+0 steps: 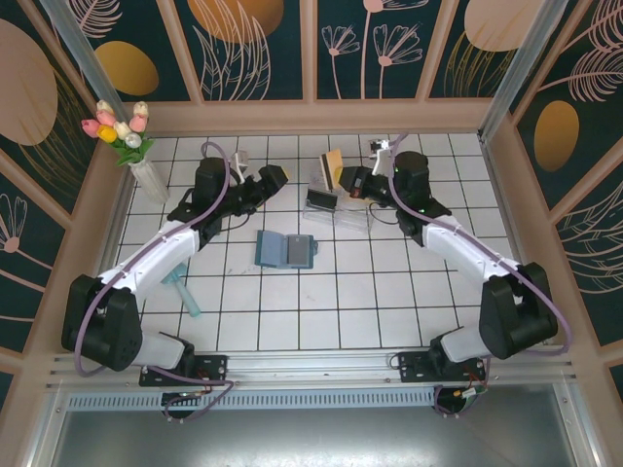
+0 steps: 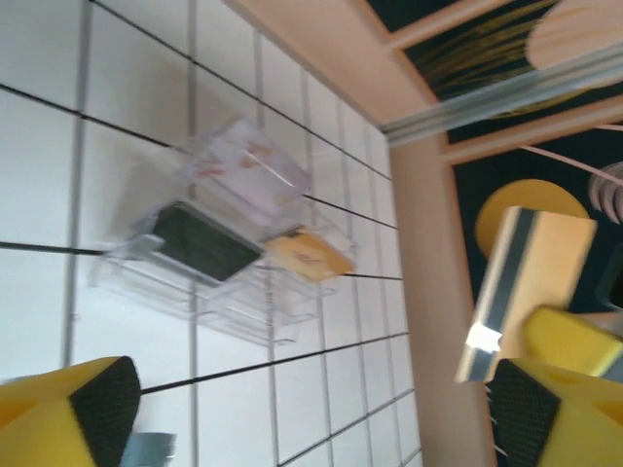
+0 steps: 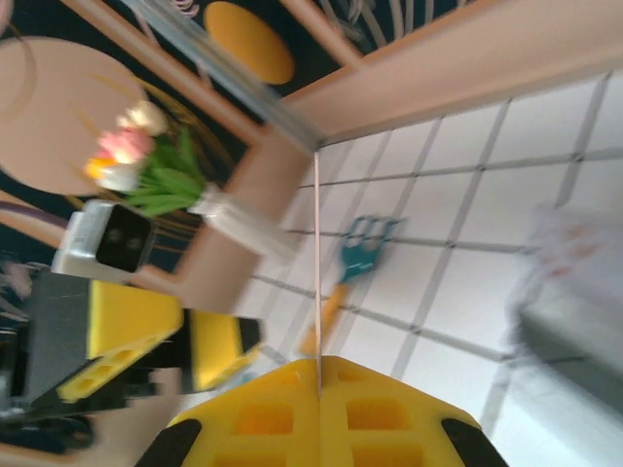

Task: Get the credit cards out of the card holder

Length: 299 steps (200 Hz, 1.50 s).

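Right claw (image 1: 343, 179) pinches a card (image 1: 333, 163) upright over the clear box (image 1: 350, 218), while the left claw (image 1: 278, 178), wide open, hangs nearer the holder (image 1: 285, 250).

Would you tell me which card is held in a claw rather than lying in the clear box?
The tan card with the dark stripe, pinched in the right claw; the dark card, gold card and white card lie in the clear box.
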Each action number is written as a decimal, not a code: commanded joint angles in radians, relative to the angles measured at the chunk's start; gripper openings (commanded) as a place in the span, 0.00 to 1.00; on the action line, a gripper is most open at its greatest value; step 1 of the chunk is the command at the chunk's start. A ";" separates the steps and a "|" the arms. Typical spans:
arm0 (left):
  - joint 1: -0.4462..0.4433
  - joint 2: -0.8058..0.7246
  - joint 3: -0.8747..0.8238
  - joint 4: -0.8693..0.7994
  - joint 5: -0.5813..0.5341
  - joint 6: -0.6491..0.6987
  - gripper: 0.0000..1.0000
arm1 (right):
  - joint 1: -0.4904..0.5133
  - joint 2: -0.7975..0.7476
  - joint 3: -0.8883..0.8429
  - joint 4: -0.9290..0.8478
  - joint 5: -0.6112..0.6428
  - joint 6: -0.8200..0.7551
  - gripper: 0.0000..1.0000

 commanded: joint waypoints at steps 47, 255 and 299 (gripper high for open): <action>0.041 -0.034 -0.070 -0.119 -0.133 0.152 0.98 | -0.060 -0.059 0.140 -0.367 0.273 -0.763 0.00; 0.045 0.052 -0.048 -0.175 -0.095 0.181 0.98 | -0.070 0.358 0.484 -0.888 0.250 -1.489 0.00; 0.045 0.063 -0.049 -0.163 -0.073 0.164 0.99 | -0.071 0.425 0.534 -0.936 0.302 -1.511 0.00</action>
